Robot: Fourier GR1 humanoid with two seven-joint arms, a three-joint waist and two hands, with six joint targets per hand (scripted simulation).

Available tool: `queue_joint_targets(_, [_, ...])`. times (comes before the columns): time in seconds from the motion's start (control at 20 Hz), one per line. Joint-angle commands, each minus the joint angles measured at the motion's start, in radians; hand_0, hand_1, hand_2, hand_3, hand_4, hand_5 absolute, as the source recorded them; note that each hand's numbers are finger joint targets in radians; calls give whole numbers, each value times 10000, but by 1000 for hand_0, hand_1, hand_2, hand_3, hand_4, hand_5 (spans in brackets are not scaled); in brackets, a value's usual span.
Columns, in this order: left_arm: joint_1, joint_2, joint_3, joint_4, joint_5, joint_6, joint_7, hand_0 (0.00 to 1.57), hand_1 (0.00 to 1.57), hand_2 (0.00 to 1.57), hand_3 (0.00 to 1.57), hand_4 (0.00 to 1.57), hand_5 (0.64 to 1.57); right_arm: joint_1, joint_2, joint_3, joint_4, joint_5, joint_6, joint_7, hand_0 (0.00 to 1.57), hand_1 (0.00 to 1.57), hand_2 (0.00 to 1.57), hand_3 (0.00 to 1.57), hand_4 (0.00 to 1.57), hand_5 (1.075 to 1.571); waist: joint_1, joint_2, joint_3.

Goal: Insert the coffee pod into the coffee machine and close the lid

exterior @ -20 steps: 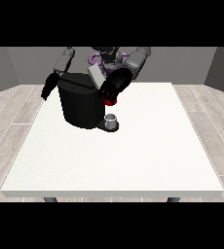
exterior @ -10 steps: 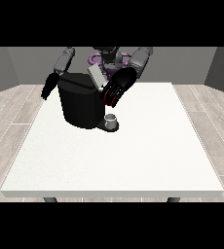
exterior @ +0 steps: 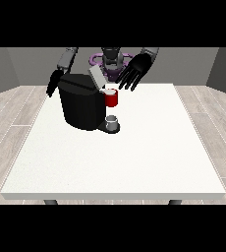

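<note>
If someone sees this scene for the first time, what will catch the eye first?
The black coffee machine at the table's far left, with a red thing at the machine on its front and a grey thing on its base below. Next, the open hand at the view's right, fingers spread beside the red thing.

A large white surface (exterior: pixel 134 157) fills most of the front view, seen at an angle with its far edge narrower than its near edge. Two dark legs show beneath its near edge, one toward each corner. Around it lies a floor (exterior: pixel 211 118) of pale grey wooden planks. Behind stand plain grey walls (exterior: pixel 203 61), with a darker panel at each side.
</note>
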Motion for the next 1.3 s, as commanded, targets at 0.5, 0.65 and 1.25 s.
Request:
queue_joint_targets(0.5, [4008, -3394, 3503, 141, 4856, -402, -967, 0, 0, 0, 0, 69, 1571, 2286, -148, -419, 267, -360, 158, 127, 0, 0, 0, 0, 0, 1571, 2295, -3741, -36])
queue_joint_targets(0.65, [5152, -3893, 3203, 184, 4722, -331, -1047, 0, 0, 0, 0, 419, 1571, 2602, 12, -291, -81, -611, 542, -667, 0, 0, 0, 0, 0, 1571, 2544, -4457, -12])
queue_joint_targets(1.25, [6567, -4077, 2594, -694, 5801, -871, -589, 0, 0, 0, 0, 353, 1571, 702, -632, 336, -1201, -688, 1787, 807, 0, 0, 0, 0, 251, 1571, 3447, -5094, -7])
